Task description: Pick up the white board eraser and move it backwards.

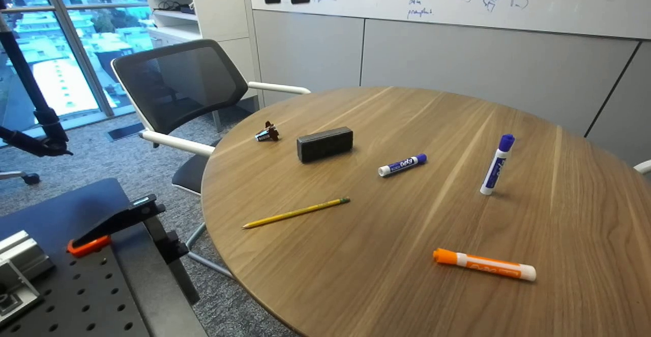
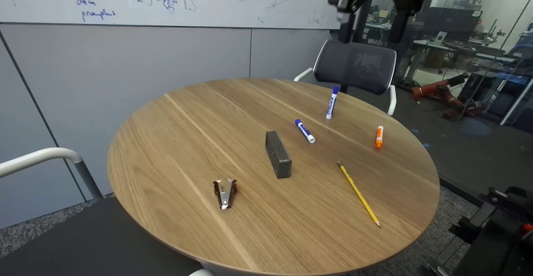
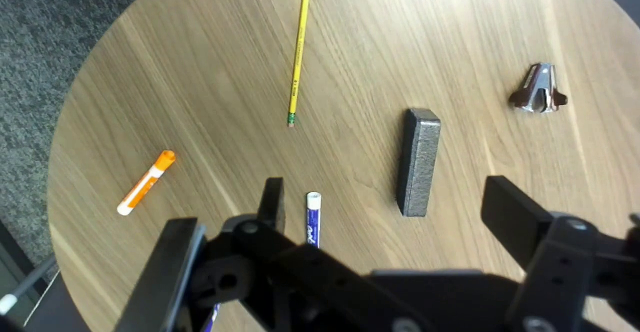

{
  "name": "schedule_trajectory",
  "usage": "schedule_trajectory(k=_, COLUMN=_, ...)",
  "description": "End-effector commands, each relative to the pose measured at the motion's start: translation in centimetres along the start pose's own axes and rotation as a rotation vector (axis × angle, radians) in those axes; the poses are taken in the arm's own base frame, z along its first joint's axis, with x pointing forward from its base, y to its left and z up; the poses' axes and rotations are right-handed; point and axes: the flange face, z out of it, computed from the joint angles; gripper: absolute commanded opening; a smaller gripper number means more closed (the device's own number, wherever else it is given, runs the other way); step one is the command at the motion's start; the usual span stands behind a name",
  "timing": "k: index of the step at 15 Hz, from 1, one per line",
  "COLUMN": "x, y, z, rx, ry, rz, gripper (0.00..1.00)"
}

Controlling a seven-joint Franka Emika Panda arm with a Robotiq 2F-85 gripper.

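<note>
White board eraser [image 3: 422,167] stands free on the bench [image 3: 225,71]; in the wrist view its middle lies toward 1 o'clock from the tool [image 3: 390,207]. Its long axis runs nearly 12 to 6, the upper end a touch past 12. The tool's fingers [image 3: 510,217] sit at about 9 and 3 o'clock, spread wide, with nothing held between them, so bringing them together should span the eraser's narrow width; hardly any rotation seems called for. In both exterior views the tool hangs well above the bench, so the approach probably wants a modest shift toward 1 o'clock and then a long descent. One blue marker [image 3: 313,220] lies at 8 o'clock from the eraser, just inside the 9 o'clock finger as the wrist view has it, and I judge that finger could come down close to it.
</note>
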Motion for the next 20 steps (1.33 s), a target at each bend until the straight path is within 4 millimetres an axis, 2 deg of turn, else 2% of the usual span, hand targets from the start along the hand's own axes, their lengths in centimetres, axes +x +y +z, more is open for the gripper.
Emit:
schedule_trajectory(k=1, x=4.2, y=-4.6, z=6.2, rx=-0.016, ry=-0.029, rz=0.046, gripper=1.00)
schedule_trajectory(k=5, x=7.0, y=-9.2, z=13.9, rx=-0.031, ry=-0.048, rz=0.088, gripper=1.00)
schedule_trajectory(k=7, x=8.2, y=-10.8, z=17.8, rx=-0.057, ry=-0.048, rz=0.107, gripper=1.00)
schedule_trajectory(k=10, x=10.0, y=-11.6, z=23.4, rx=-0.089, ry=-0.051, rz=0.133, gripper=1.00)
schedule_trajectory(k=13, x=11.7, y=-11.4, z=27.0, rx=-0.109, ry=-0.061, rz=0.151, gripper=1.00)
schedule_trajectory(k=14, x=12.2, y=-11.4, z=27.7, rx=-0.114, ry=-0.062, rz=0.156, gripper=1.00)
schedule_trajectory(k=16, x=12.8, y=-11.3, z=28.4, rx=-0.117, ry=-0.060, rz=0.162, gripper=0.74)
schedule_trajectory(k=18, x=13.1, y=-11.7, z=27.9, rx=-0.110, ry=-0.058, rz=0.158, gripper=0.58)
schedule_trajectory(k=20, x=13.0, y=-12.5, z=26.2, rx=-0.097, ry=-0.059, rz=0.150, gripper=0.42)
